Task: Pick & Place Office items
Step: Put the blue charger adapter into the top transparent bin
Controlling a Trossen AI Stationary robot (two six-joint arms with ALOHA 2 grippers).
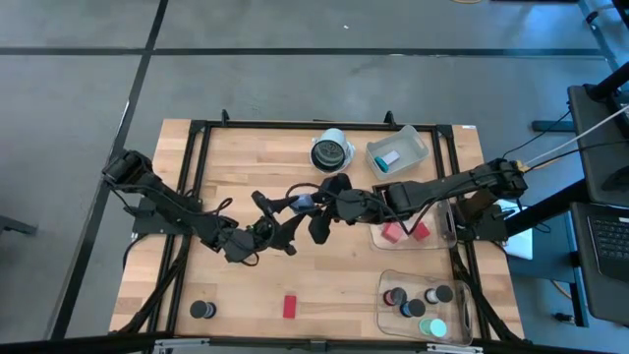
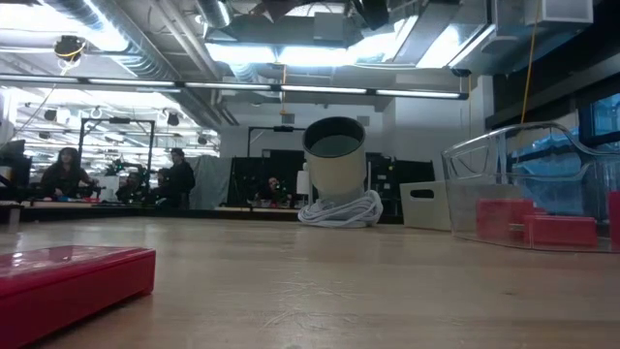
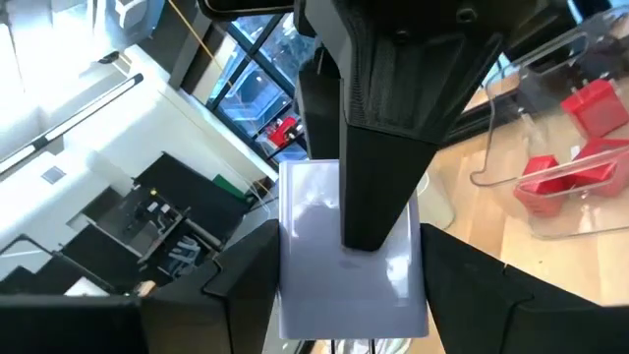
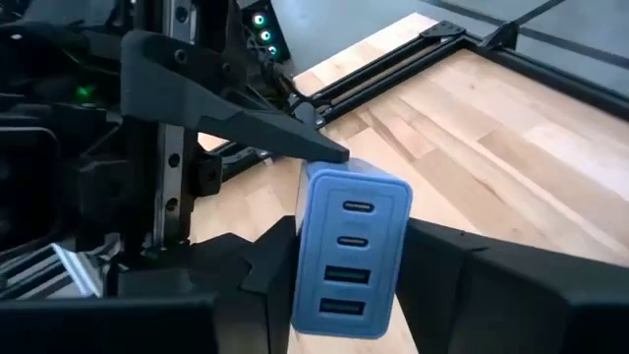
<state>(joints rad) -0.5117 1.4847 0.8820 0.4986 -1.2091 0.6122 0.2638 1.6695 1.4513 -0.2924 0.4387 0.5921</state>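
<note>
A pale blue rectangle with a row of ports on one face (image 4: 352, 254) is held in the air over the table's middle (image 1: 305, 204), between both grippers. My left gripper (image 1: 287, 209) reaches it from the left and my right gripper (image 1: 320, 206) from the right, each shut on it. A red block (image 1: 290, 306) and a black disc (image 1: 202, 310) lie flat near the near edge. The low view shows that red block (image 2: 73, 281) but neither gripper. My left gripper pinches the pale blue rectangle between its two fingers (image 3: 246, 285), on the two side walls of its plain-faced end (image 3: 314, 265). It comes roughly level from the table's left. The piece is clear of the table. My right gripper pinches the same rectangle on the two long side walls beside the port face (image 4: 339, 305), its fingers (image 4: 462, 285) on either side. It comes slanting down from the table's right. One of its fingers lies along the plain face (image 3: 373, 147) in the left wrist view.
Three clear bins stand on the right: one with red blocks (image 1: 408, 232), one near the front with black discs and a teal piece (image 1: 428, 305), one at the back with a pale blue rectangle (image 1: 396, 152). A round white-and-dark cup-like thing (image 1: 331, 150) stands at the back.
</note>
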